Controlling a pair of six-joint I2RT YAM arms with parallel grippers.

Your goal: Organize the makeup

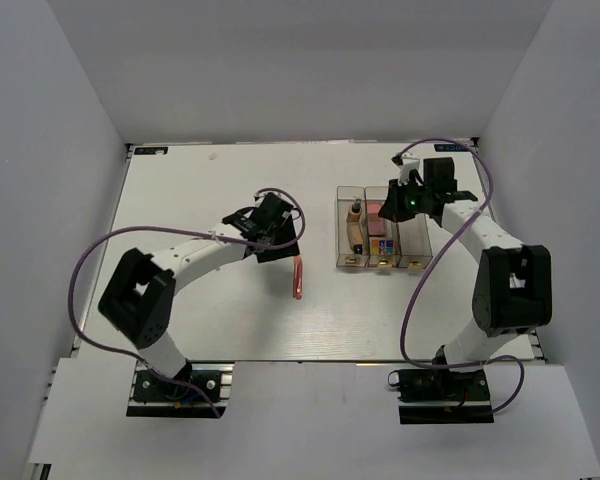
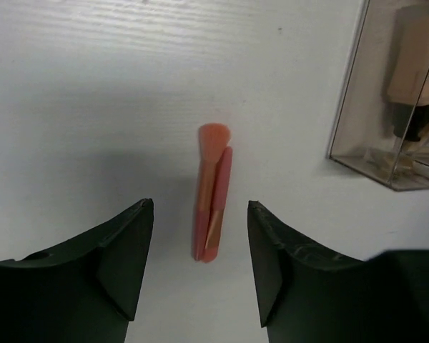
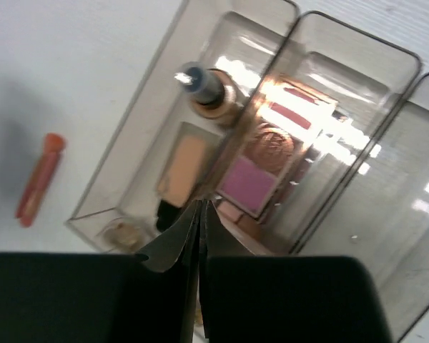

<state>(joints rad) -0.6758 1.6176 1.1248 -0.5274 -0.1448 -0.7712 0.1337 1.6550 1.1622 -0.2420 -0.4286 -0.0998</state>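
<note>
One white table [image 1: 200, 300]; one clear three-compartment plastic box [image 1: 340, 225]; left tool [image 2: 200, 206] open, straddling the sticks without touching them; right tool [image 3: 200, 214] closed, empty, over the box; flat pink palettes [image 3: 249, 182] in the middle compartment; beige tube [image 3: 182, 168] and small tan bottle [image 3: 211, 93] filed in the left compartment; two thin pink sticks [image 2: 213, 204] loose side by side on the table, seemingly the last items outstanding.

The left arm [image 1: 195, 255] rises from its base at the near edge of the table [image 1: 180, 320], elbow out to the left, forearm reaching toward the middle. The left hand [image 2: 199, 207] points down, its two dark fingers [image 2: 125, 250] apart. The right arm [image 1: 480, 235] folds at the near right and stretches toward the far edge. The right hand [image 3: 201, 207] has its fingers pressed flat together.
</note>
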